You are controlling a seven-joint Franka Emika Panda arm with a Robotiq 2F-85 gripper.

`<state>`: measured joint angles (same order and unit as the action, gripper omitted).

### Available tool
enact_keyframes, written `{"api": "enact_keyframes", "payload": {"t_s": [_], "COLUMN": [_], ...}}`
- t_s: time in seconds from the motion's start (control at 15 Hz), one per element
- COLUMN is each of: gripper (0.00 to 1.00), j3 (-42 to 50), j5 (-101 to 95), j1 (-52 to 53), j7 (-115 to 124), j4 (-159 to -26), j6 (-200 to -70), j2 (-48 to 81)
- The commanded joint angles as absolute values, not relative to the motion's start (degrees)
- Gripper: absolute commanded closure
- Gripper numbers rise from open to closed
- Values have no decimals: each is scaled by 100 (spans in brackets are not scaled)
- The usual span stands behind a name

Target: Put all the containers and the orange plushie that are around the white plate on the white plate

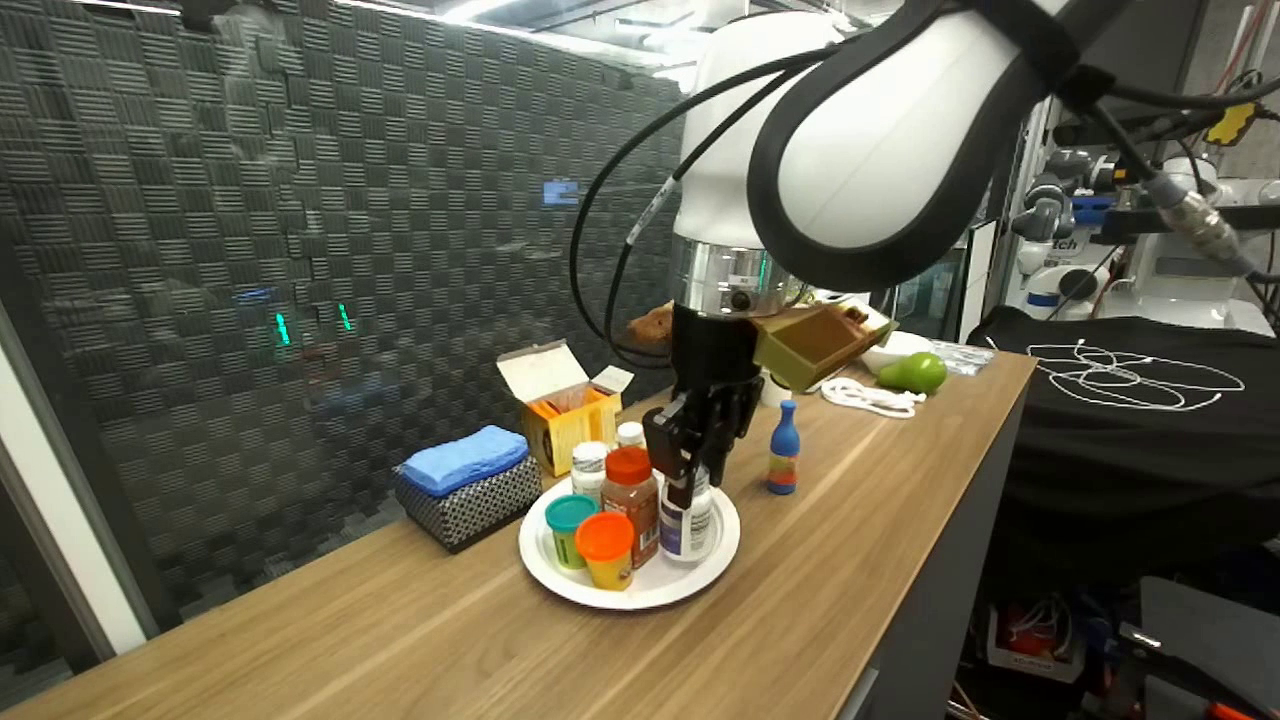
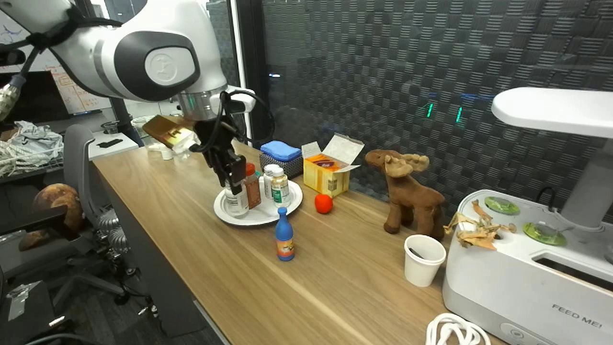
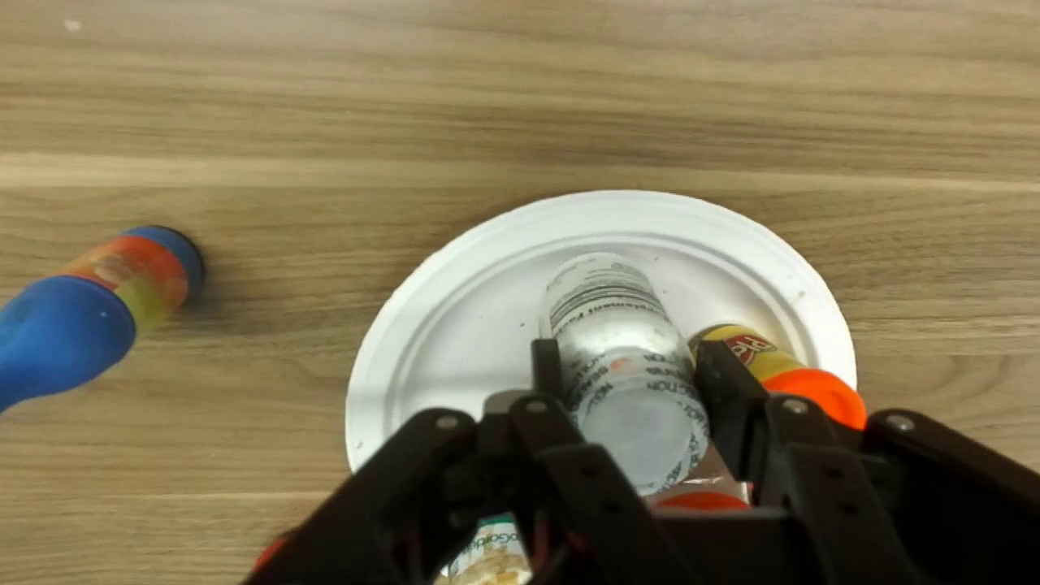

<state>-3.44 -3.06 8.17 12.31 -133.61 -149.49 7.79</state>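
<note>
The white plate (image 1: 640, 601) (image 2: 258, 222) (image 3: 605, 213) bears several containers. Among them are a red-lidded jar (image 1: 622, 500), a teal-lidded tub (image 1: 568, 530), an orange-lidded tub (image 1: 606, 545) and two white-capped bottles (image 2: 280, 189) (image 2: 268, 179). My gripper (image 3: 630, 366) has its fingers against both sides of a white bottle (image 3: 605, 325) (image 1: 686, 535) (image 2: 237, 205) standing upright on the plate. A blue bottle (image 1: 784, 455) (image 2: 284, 239) (image 3: 89, 313) stands on the table beside the plate. A round red-orange thing (image 2: 323, 203) lies near the plate; whether it is the plushie I cannot tell.
A yellow open box (image 1: 575, 430) (image 2: 330, 177) and a patterned box (image 1: 480, 500) with a blue cloth (image 1: 465, 460) stand behind the plate. A brown moose toy (image 2: 414, 194), a white cup (image 2: 424, 261), a white cable (image 2: 455, 328) and a white appliance (image 2: 517, 282) stand farther along.
</note>
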Motion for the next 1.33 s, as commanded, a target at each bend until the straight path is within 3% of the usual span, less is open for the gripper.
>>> {"api": "enact_keyframes", "payload": {"t_s": [0.0, 0.47, 0.53, 0.6, 0.73, 0.93, 1.27], "gripper": [80, 80, 75, 30, 23, 1, 0], "j3": [-358, -319, -314, -312, -296, -297, -42], "j5": [-588, -861, -921, -988, -1110, -1051, -1337], "j1": [870, 947, 963, 979, 1009, 990, 954], "j7": [1413, 1529, 1545, 1571, 1693, 1847, 3012], "j4": [-13226, -13237, -13250, -13269, -13311, -13386, -13357], "j6": [-15098, -15239, -15212, -15204, -15258, -15443, -15755], "j2": [959, 1129, 1094, 1047, 946, 747, 511]}}
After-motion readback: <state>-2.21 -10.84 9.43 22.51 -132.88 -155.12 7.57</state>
